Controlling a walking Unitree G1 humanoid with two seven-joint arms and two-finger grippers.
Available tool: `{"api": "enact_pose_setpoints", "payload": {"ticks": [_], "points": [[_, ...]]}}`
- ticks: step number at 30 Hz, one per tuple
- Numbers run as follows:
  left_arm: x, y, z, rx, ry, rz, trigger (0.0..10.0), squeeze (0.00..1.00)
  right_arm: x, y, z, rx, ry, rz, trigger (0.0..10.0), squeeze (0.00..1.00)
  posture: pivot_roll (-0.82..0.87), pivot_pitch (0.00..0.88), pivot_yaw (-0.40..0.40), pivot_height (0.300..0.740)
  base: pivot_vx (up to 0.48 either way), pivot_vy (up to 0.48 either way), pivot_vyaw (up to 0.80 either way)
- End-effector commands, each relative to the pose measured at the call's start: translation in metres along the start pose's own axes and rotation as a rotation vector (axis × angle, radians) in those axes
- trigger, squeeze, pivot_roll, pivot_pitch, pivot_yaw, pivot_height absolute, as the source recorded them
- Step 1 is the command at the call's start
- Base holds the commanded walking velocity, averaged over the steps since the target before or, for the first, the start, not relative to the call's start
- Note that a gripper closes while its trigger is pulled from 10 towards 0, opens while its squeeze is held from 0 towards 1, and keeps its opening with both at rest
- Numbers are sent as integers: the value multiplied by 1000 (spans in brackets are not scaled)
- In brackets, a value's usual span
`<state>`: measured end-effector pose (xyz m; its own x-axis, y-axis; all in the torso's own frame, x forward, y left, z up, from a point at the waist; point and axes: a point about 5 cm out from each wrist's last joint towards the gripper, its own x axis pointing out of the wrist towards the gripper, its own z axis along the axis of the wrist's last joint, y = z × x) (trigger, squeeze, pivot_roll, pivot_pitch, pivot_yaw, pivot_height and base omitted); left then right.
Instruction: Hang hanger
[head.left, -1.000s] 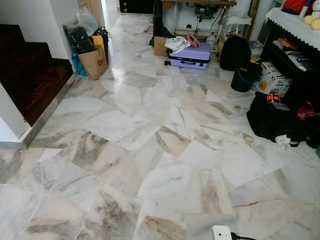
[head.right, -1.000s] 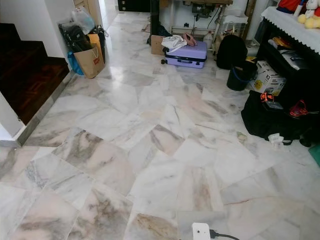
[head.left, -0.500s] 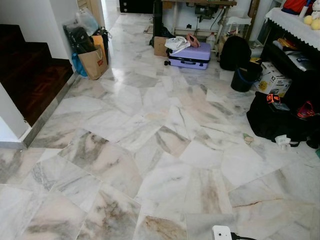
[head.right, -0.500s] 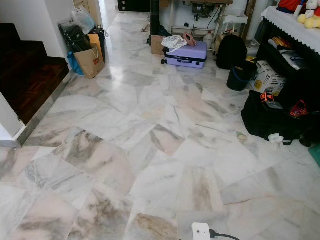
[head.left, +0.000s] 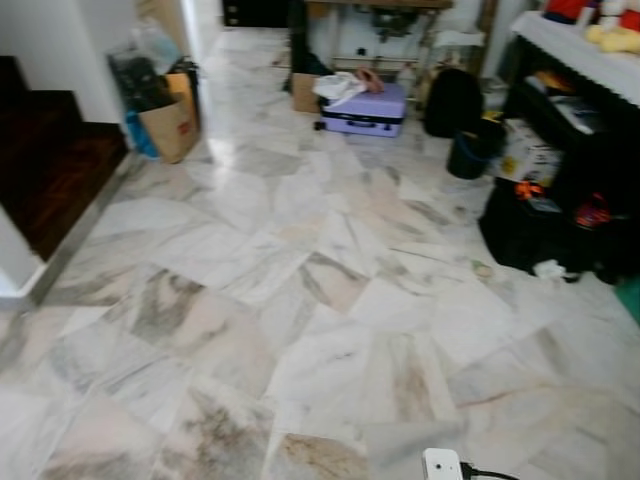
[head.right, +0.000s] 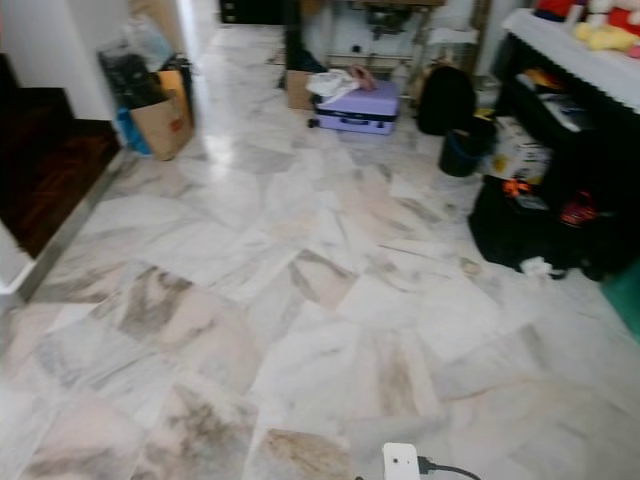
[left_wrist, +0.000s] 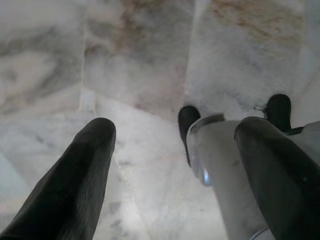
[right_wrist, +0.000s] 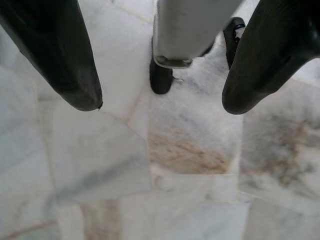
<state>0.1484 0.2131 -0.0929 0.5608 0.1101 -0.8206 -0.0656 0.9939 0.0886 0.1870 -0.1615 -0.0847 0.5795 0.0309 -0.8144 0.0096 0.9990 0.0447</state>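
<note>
Swung rightward, blurring the marble floor (head.left: 300, 300). Both grippers, left gripper (left_wrist: 175, 150) and right gripper (right_wrist: 160, 95), hung spread, holding nothing. Hanger nowhere seen; stood clear of the black bag (head.left: 530, 225).

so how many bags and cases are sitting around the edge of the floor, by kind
Suitcases: 1, the purple suitcase.
Paper bags: 1, the brown paper bag.
Backpacks: 1, the black backpack.
Duffel bags: 1, the large black bag.
Buckets: 1, the dark bucket.
Total: 5
</note>
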Motion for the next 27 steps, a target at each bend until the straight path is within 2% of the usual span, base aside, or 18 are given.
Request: {"api": "enact_pose_setpoints", "payload": {"ticks": [1,14,19,23,27], "points": [[-37,45,-88,-26,248,23,10000,0,-6,-12,-22,75,51,72,10000,0,10,102,2,740,0,0,-800],[-37,44,-88,-21,251,20,10000,0,-7,-12,-24,69,60,76,10000,0,20,97,1,740,0,0,-800],[-37,44,-87,16,246,22,10000,0,-7,-14,-27,67,69,75,10000,0,22,91,-1,740,0,0,-800],[-37,45,-87,53,252,15,10000,0,-8,-17,-28,66,75,70,10000,0,23,85,3,740,0,-437,-800],[-38,46,-88,44,258,24,10000,0,-9,-23,-29,69,77,60,10000,0,24,76,8,740,0,0,-800]]}}
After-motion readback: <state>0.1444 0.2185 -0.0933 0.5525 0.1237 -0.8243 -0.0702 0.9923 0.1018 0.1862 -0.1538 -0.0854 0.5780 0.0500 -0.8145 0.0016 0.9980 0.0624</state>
